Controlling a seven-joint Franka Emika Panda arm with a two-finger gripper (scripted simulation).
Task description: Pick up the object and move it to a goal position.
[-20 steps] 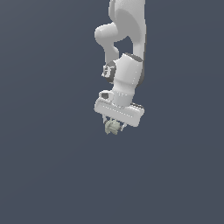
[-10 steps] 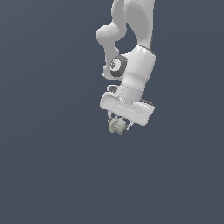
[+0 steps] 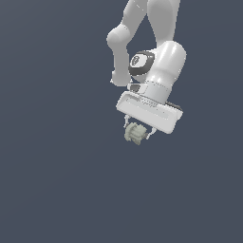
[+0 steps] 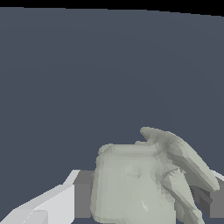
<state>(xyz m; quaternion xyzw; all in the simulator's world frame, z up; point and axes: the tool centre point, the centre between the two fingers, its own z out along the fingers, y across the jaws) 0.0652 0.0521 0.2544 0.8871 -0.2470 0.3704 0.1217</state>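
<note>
The object (image 3: 134,133) is a small pale grey-green lumpy figure with stubby finger-like protrusions. It hangs between the two short fingers of my white gripper (image 3: 137,135), held above the dark grey floor. The gripper is shut on it. In the wrist view the object (image 4: 140,183) fills the lower middle, with a grey finger pad (image 4: 83,194) pressed on one side and another pad (image 4: 210,201) on the other. The white arm (image 3: 159,61) rises behind the hand and tilts toward the exterior view's right.
A flat dark grey surface (image 3: 57,180) spreads all around. A black band (image 4: 131,5) lies beyond its far edge in the wrist view.
The arm has swung toward the exterior view's right and tilted more, carrying the object with it. The grip on the object has not changed.
</note>
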